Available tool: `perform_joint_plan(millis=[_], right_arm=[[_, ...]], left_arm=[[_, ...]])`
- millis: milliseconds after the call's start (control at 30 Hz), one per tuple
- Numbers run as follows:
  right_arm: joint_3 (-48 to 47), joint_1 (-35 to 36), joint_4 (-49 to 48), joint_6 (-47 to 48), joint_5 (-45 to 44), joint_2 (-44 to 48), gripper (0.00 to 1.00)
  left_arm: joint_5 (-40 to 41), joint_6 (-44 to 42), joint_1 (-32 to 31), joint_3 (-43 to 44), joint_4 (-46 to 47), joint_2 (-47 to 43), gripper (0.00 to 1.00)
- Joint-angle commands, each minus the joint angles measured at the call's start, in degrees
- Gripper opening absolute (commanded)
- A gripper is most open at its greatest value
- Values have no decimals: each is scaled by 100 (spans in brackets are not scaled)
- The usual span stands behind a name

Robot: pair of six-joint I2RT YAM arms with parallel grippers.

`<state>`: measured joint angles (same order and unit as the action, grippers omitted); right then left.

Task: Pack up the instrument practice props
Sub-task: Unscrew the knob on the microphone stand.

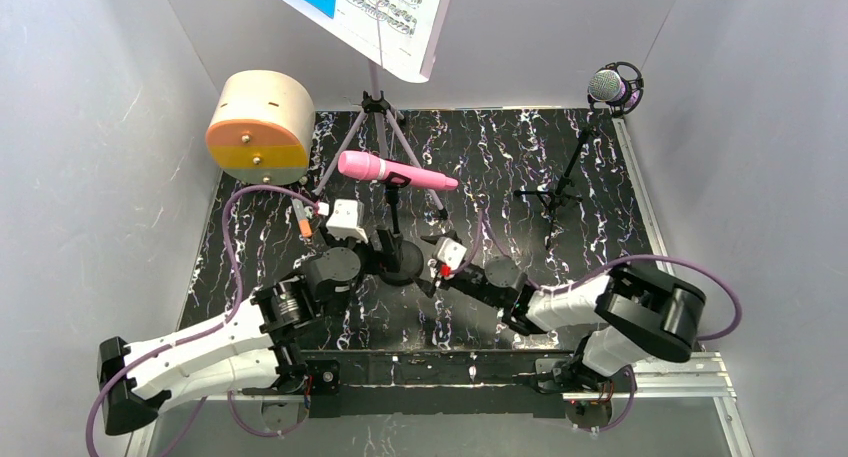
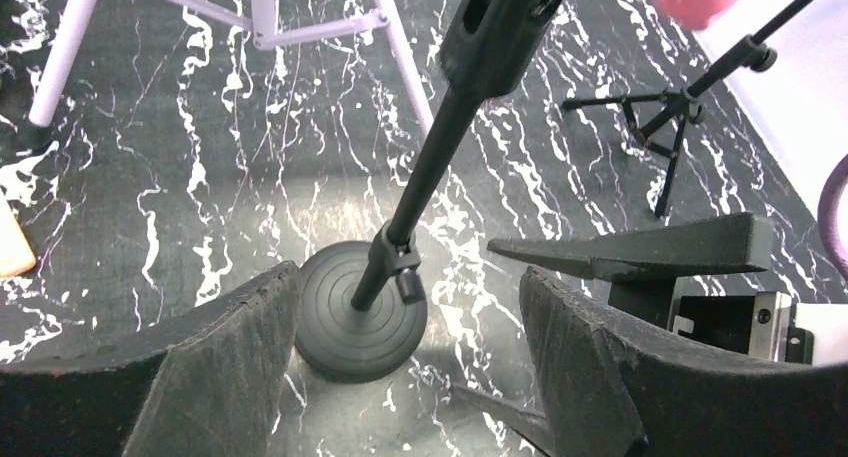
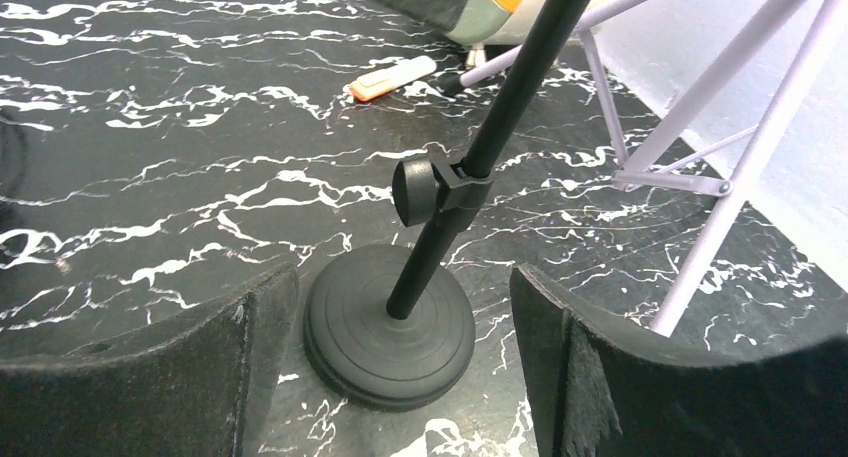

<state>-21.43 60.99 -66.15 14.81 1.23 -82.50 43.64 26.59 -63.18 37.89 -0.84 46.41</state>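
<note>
left arm: left gripper (image 2: 408,277) raised, fingers spread astride stand base (image 2: 345,342), empty
right arm: right gripper (image 3: 400,277) likewise spread, empty
room: music stand legs (image 3: 720,209) near base

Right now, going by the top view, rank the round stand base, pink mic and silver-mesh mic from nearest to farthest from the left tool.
1. The round stand base: right beside the left tool, mid-table.
2. The pink mic: just behind, toward the back.
3. The silver-mesh mic: far right corner.
</note>
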Motion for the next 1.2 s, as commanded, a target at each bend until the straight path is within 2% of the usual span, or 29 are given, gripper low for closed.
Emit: perform_joint_plan(millis=[0,167,367,467,700,900,1033,1167], right_arm=[[-50,456,-1639,523,-1463,-487,84],[-312,836,-2350,796,-2310,-1102,84],[-720,1224,-3231,1181,-3305,-1906,85],[-966,1310,-3424,1422,-3555,-2203,85],[-1443,1362,-3746,1651,-4101,-2605,82],[-1740,1371,-3768,1681,-4222,-2766,78],[-1746,1371,-3774,1744,-4250,-2786,70],[-1523,1364,-3808,1752,-4086,-2641,55]], left_arm=[[-114,195,115,-244,-560,-369,78],[-239,459,509,-511,-733,-724,79],[-1328,935,1667,-803,-644,-758,80],[-1496,1091,1970,-853,-656,-772,80],[-1085,1302,2090,-860,-916,-1021,82],[-829,1344,2089,-872,-1032,-1216,83],[-927,1290,2093,-838,-979,-1214,83],[-1167,1157,2089,-845,-815,-1196,83]])
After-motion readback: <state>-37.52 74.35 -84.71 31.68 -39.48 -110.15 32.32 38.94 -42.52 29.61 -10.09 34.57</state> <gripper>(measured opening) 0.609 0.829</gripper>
